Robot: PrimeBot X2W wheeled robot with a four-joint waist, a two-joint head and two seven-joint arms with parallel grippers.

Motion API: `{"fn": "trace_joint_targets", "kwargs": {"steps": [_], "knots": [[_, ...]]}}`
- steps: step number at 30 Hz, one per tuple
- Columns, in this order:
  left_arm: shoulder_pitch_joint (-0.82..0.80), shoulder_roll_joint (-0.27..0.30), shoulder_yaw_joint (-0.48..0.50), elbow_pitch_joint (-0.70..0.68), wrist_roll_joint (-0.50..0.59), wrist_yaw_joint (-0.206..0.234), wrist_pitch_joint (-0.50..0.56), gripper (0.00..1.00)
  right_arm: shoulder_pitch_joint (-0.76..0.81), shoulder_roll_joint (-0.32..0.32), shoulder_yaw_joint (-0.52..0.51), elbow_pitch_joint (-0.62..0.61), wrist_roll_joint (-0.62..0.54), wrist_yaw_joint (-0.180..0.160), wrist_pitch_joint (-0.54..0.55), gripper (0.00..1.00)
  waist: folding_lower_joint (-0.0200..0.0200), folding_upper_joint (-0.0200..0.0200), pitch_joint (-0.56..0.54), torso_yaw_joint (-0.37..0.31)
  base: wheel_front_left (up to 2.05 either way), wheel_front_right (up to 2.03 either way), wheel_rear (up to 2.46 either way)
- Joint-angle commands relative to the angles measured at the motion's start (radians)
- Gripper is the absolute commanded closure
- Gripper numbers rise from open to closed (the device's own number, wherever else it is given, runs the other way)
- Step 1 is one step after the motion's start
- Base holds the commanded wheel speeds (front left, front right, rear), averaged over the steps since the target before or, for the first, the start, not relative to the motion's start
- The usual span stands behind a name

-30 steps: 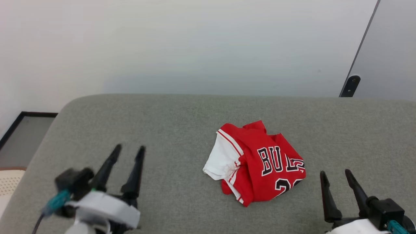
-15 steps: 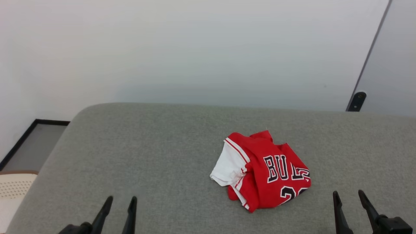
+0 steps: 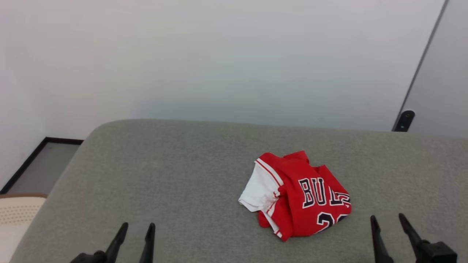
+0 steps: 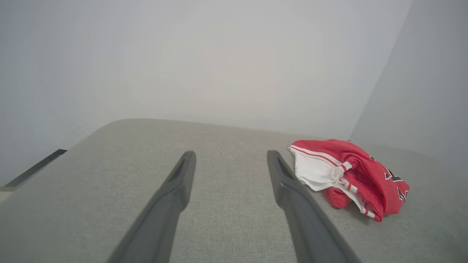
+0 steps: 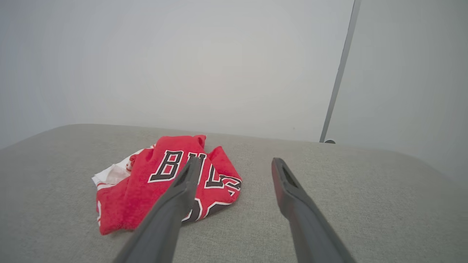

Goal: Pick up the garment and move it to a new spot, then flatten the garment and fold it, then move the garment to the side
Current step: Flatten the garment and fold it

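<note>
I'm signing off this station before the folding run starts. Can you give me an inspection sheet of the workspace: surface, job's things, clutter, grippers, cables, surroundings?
Surface: grey fabric-covered top with a rounded far-left corner.
Job's things: garment, a red jersey with a white sleeve, lies crumpled in a heap right of centre; its lettering is partly lost in the folds.
Clutter: nothing seen.
Grippers: left gripper open, at the near edge, holding nothing; right gripper open, just right of the garment and apart from it in the head view.
Cables: nothing seen.
Surroundings: pale wall behind; dark doorstop-like piece at far right; cream perforated object beside the left edge.
</note>
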Motion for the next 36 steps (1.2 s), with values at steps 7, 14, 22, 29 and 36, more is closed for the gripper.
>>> {"fn": "trace_joint_targets", "kwargs": {"steps": [7,14,22,29,36], "knots": [[-0.023,-0.038,-0.008,0.010,0.014,-0.016,-0.001,0.00,-0.027,-0.016,-0.030,-0.003,-0.007,-0.001,-0.004,0.00,0.0000,0.0000,0.042,-0.117,0.00,0.00,0.00],[-0.160,0.004,-0.043,0.083,-0.117,-0.030,0.201,0.00,-0.055,-0.015,0.008,0.002,-0.008,-0.001,-0.004,0.00,0.0000,0.0000,0.092,-0.200,0.00,0.00,0.00],[-0.449,0.150,-0.101,0.158,-0.386,-0.033,0.753,0.00,-0.105,-0.006,0.069,0.023,0.009,-0.001,-0.004,0.00,0.0000,0.0000,0.155,-0.279,0.00,0.00,0.00],[-0.665,0.202,-0.144,0.246,-0.441,0.035,1.085,0.00,-0.138,0.002,0.103,0.034,0.032,-0.001,-0.004,0.00,0.0000,0.0000,0.237,-0.349,0.00,0.00,0.00],[-0.796,0.233,-0.199,0.325,-0.407,0.062,1.236,0.00,-0.175,0.004,0.133,0.033,0.068,-0.001,-0.004,0.00,0.0000,0.0000,0.317,-0.407,0.00,0.00,0.00]]}}
